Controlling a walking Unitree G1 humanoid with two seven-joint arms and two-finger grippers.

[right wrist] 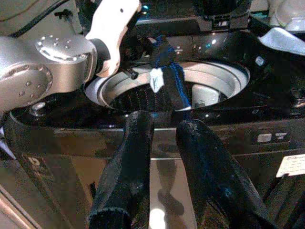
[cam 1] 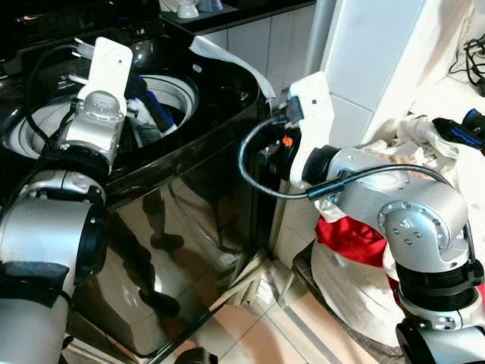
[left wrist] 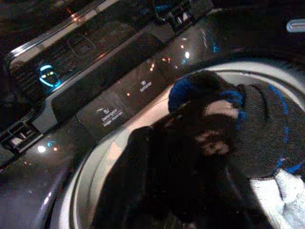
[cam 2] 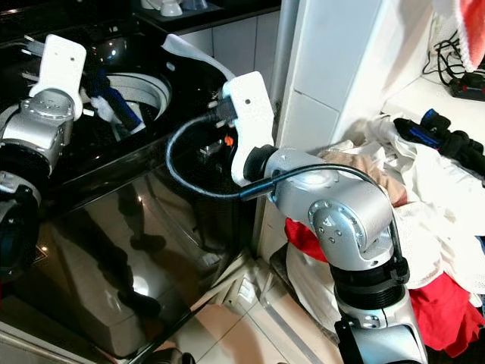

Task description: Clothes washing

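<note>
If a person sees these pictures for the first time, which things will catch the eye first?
First the glossy black top-loading washing machine, its round white drum opening uncovered. Over that opening the left gripper holds a dark garment with blue stripes, which hangs into the drum. To the robot's right, beside the machine, lies a heap of white and red laundry, and the right gripper waits in front of the machine, holding nothing.

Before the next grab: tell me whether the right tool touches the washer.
Apart. In the right wrist view, the right tool hangs empty in front of the washer, fingers slightly parted, with a gap between them.
</note>
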